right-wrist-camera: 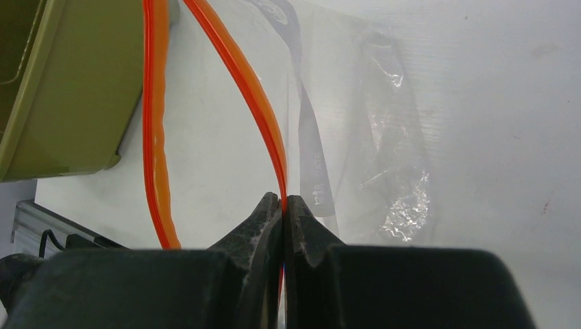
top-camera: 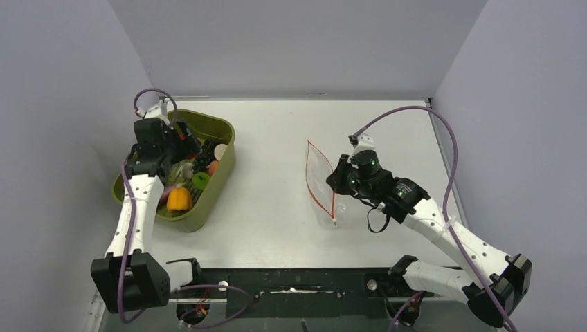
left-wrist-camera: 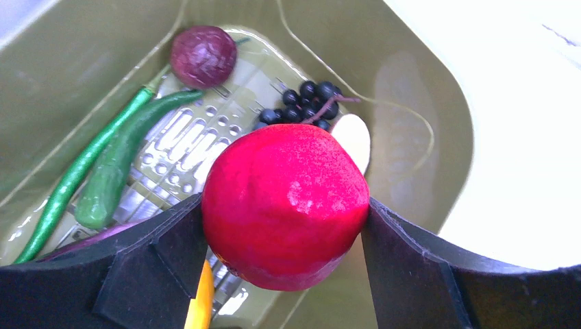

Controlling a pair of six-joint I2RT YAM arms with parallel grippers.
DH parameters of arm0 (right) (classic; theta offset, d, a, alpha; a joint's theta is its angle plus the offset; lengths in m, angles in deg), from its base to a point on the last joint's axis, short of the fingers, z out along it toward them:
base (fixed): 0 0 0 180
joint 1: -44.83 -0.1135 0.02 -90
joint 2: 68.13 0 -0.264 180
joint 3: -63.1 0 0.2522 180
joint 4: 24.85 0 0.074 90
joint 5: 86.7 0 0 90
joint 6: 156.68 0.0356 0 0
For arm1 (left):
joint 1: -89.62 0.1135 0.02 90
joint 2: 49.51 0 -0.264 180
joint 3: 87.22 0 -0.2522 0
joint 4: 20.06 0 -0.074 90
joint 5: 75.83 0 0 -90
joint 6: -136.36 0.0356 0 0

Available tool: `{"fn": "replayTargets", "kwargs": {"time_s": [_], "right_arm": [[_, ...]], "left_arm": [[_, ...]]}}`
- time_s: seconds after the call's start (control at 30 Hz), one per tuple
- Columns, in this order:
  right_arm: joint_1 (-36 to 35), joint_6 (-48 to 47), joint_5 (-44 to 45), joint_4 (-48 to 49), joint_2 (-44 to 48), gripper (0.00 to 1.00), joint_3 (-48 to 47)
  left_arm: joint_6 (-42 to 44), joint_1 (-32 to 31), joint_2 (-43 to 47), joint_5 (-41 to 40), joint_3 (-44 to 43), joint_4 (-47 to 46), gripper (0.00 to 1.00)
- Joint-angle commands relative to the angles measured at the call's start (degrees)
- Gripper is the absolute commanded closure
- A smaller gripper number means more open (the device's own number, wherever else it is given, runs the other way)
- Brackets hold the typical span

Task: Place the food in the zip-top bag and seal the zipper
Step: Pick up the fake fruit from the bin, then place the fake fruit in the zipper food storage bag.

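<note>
Left hand (left-wrist-camera: 284, 226) grasps the red round fruit (left-wrist-camera: 288, 181) over the olive tub (left-wrist-camera: 411, 82), nine o'clock; right hand (right-wrist-camera: 283, 205) pinches the zip-top bag (right-wrist-camera: 384, 137) by its zipper (right-wrist-camera: 257, 103).

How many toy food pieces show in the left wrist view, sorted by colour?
Red: 1, red fruit
Green: 2, chilli and cucumber
Maroon: 1, maroon fruit
Black: 1, grape bunch
Cream: 1, oval piece
Orange-yellow: 1, orange-yellow piece, partly hidden
Purple: 1, purple piece, mostly hidden
Total: 8

Top camera looks down from six o'clock over the counter (top-camera: 277, 207); wrist cameras sit close (left above the tub (top-camera: 216, 194), right at the bag (top-camera: 320, 176)).
</note>
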Motion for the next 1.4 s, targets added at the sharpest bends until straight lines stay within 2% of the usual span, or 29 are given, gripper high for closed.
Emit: {"fn": "replayTargets", "kwargs": {"time_s": [0.0,0.27,0.47,0.57,0.77,0.87,1.1,1.23,1.37], "right_arm": [[0.27,1.58,0.08,3.91,-0.91,1.0,-3.43],[0.3,3.46,0.25,4.67,-4.21,1.0,-5.23],[0.3,4.51,-0.4,6.08,-6.12,1.0,-6.21],[0.3,4.61,-0.92,6.66,-6.88,1.0,-6.7],[0.37,5.01,-1.82,7.93,-7.51,1.0,-6.94],[0.32,5.46,-2.05,8.74,-7.51,1.0,-6.7],[0.32,5.84,-2.75,9.95,-7.69,1.0,-6.37],[0.3,5.58,-2.73,9.71,-7.73,1.0,-6.9],[0.27,5.41,-2.54,9.64,-7.0,1.0,-7.12]], "left_arm": [[1.57,-3.18,3.11,5.08,-5.04,1.6,0.41],[0.07,-6.36,6.08,18.46,-5.39,-1.13,0.41],[-5.8,-8.73,7.97,29.63,-2.93,-8.08,0.44],[-8.97,-11.29,8.8,32.35,-2.46,-11.84,0.44],[-14.31,-20.0,9.75,32.19,-1.33,-18.58,0.45],[-17.72,-25.97,9.5,30.94,0.18,-22.76,0.45],[-19.33,-40.59,5.58,26.39,1.01,-28.17,0.46],[-20.51,-45.2,2.64,25.11,1.47,-31.73,0.47],[-20.0,-46.96,0.56,21.84,1.81,-31.47,0.49]]}}
